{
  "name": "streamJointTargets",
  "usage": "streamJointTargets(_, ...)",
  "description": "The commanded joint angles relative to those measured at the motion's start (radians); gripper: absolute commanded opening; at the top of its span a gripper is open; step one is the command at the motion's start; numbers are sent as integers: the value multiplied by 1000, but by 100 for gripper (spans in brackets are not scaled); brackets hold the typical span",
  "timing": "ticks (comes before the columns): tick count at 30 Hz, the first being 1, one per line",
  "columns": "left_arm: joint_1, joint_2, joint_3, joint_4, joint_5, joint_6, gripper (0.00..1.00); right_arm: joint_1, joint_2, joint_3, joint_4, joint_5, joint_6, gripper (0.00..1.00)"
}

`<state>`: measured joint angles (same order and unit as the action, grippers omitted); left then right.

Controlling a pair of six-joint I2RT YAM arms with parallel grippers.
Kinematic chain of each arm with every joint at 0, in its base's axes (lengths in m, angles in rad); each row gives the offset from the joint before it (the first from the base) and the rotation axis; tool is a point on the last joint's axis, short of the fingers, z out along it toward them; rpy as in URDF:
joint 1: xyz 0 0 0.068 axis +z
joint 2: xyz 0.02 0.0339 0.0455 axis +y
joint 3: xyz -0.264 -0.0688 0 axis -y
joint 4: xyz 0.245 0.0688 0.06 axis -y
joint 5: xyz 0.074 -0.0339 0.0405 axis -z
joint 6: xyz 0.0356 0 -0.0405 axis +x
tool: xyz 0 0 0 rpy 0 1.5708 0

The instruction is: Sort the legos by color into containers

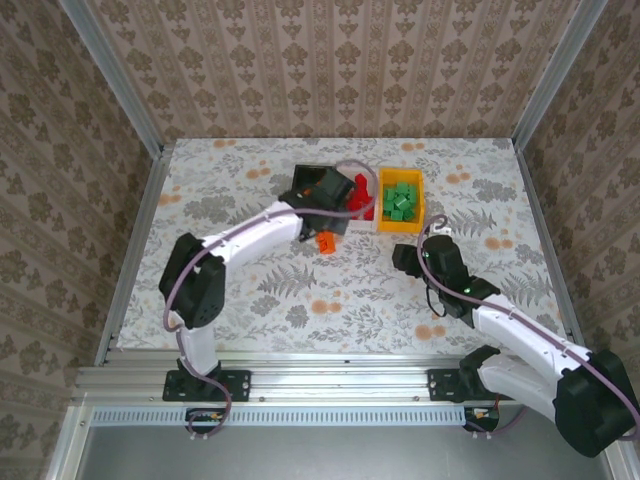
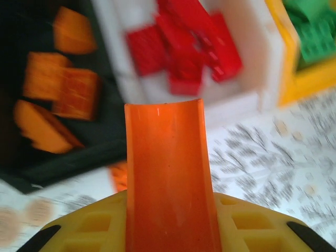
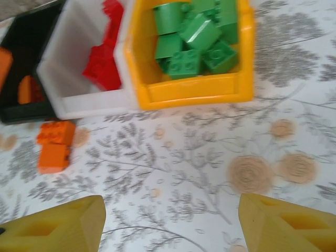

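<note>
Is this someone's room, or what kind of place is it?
Probably a small robot test booth, not a real room. The wallpapered walls are panels held in metal posts, and the left arm and right arm are bolted to a rail at the flowery table's edge.

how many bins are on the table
3, in one row: a black bin on the left holding orange legos, a white bin in the middle with red legos, a yellow bin on the right with green legos.
</note>
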<state>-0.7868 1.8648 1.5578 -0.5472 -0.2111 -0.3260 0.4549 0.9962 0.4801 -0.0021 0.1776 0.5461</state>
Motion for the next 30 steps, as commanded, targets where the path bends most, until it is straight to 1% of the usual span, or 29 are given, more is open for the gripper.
streamJointTargets(1,107,35,88,-71,-7,65,27,27,51,-16,147,-198,-28,69)
streamJointTargets(3,148,88,162,-95,-1,81,27,50,68,-12,168,-206,-41,70)
streamJointTargets(8,201,234,337,-137,14,105,26,62,57,-29,183,-168,-45,71)
streamJointTargets(12,224,338,445,-150,57,123,26,62,49,-30,174,-148,-47,72)
streamJointTargets(16,233,414,535,-185,73,130,28,62,47,-29,169,-141,-47,72)
streamJointTargets(19,235,444,560,-191,91,124,35,62,48,-28,165,-136,-49,72)
streamJointTargets(21,236,450,565,-194,91,122,44,62,48,-27,161,-132,-50,72)
streamJointTargets(22,236,449,565,-196,92,121,47,62,48,-27,159,-130,-51,72)
streamJointTargets(24,235,433,559,-206,86,117,58,62,48,-26,158,-131,-51,72)
streamJointTargets(25,233,414,544,-202,82,114,64,62,48,-26,158,-130,-52,72)
streamJointTargets(28,221,315,464,-173,77,111,71,64,47,-24,153,-127,-54,72)
streamJointTargets(30,196,218,362,-124,59,109,74,64,44,-24,151,-123,-54,72)
